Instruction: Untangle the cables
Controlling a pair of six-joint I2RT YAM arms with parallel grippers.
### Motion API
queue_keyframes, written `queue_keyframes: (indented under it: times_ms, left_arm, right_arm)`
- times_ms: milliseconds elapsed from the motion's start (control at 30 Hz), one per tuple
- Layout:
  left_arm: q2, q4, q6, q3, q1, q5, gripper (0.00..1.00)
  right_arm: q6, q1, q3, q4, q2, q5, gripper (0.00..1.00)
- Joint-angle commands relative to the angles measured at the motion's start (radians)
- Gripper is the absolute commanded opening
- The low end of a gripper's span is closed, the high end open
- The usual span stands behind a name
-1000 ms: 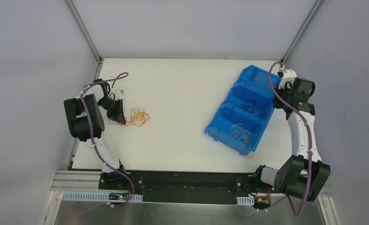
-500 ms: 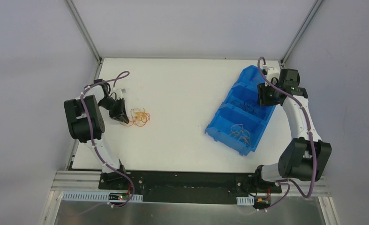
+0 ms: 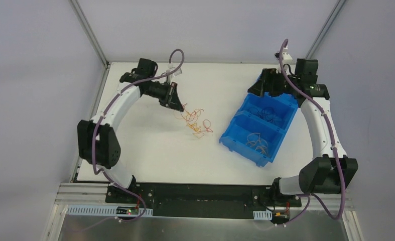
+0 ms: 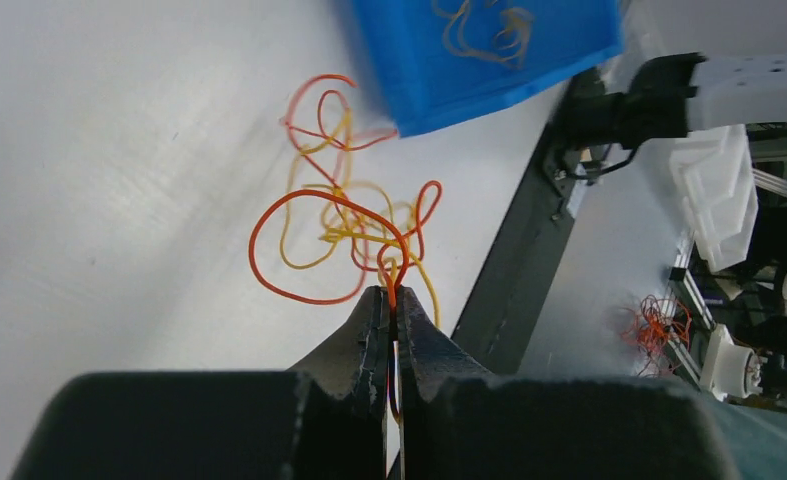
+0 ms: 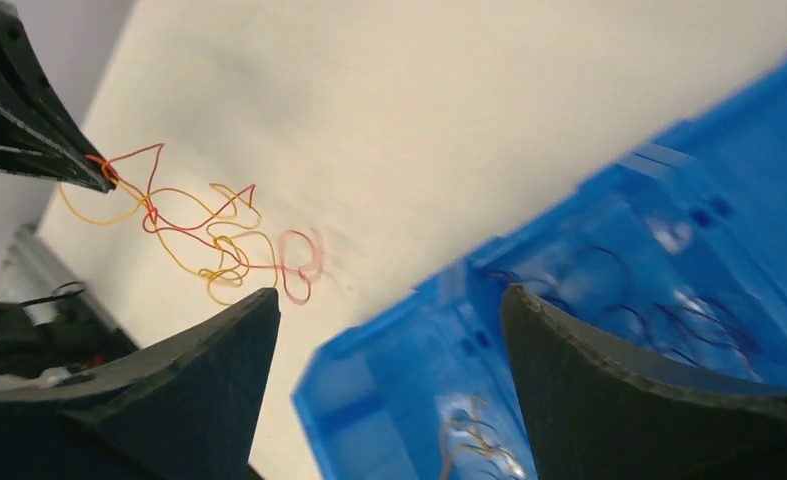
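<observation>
White table (image 3: 150, 145), cables (image 3: 195, 120) nipped in left hand (image 3: 179, 107).

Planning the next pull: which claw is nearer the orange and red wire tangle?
Left. The left claw is shut on a strand of the tangle; the right claw hangs open over the blue bin's far end, well apart.

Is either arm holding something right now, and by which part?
The left gripper is shut on the cables, pinching one orange strand at the bunch's edge. The right gripper is open, holding nothing.
</observation>
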Motion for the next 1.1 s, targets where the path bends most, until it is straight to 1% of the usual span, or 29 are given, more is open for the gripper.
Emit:
queue_keyframes:
  times_ms: [0, 200, 333, 400, 467, 633, 900, 967, 1000, 1067]
  left_arm:
    - [-0.128, 0.034, -0.107, 0.078, 0.031, 0.235, 0.00]
    - [-0.151, 0.044, -0.095, 0.071, 0.013, 0.240, 0.00]
    - [-0.155, 0.071, -0.149, 0.107, -0.005, 0.237, 0.00]
    - [-0.163, 0.087, -0.162, 0.119, -0.006, 0.234, 0.00]
    - [-0.171, 0.100, -0.202, 0.129, -0.007, 0.236, 0.00]
    - [-0.177, 0.121, -0.260, 0.166, -0.009, 0.263, 0.00]
    - [-0.187, 0.149, -0.293, 0.193, -0.023, 0.265, 0.00]
    - [-0.191, 0.159, -0.302, 0.195, -0.027, 0.258, 0.00]
    - [-0.193, 0.165, -0.308, 0.195, -0.028, 0.254, 0.00]
    - [-0.198, 0.172, -0.315, 0.196, -0.028, 0.241, 0.00]
  right_arm:
    - [0.159, 0.106, -0.005, 0.105, -0.020, -0.182, 0.83]
    - [0.232, 0.279, -0.088, 0.249, -0.011, -0.191, 0.82]
    - [0.286, 0.381, -0.112, 0.369, 0.017, -0.176, 0.81]
    - [0.339, 0.419, -0.125, 0.456, 0.027, -0.153, 0.81]
    - [0.382, 0.449, -0.142, 0.549, 0.037, -0.136, 0.81]
    - [0.405, 0.514, -0.178, 0.703, 0.066, -0.066, 0.80]
    - [0.444, 0.576, -0.162, 0.769, 0.151, -0.014, 0.78]
    - [0.470, 0.579, -0.158, 0.784, 0.173, -0.012, 0.72]
    - [0.483, 0.580, -0.154, 0.791, 0.182, -0.017, 0.63]
    - [0.498, 0.582, -0.160, 0.801, 0.182, -0.023, 0.53]
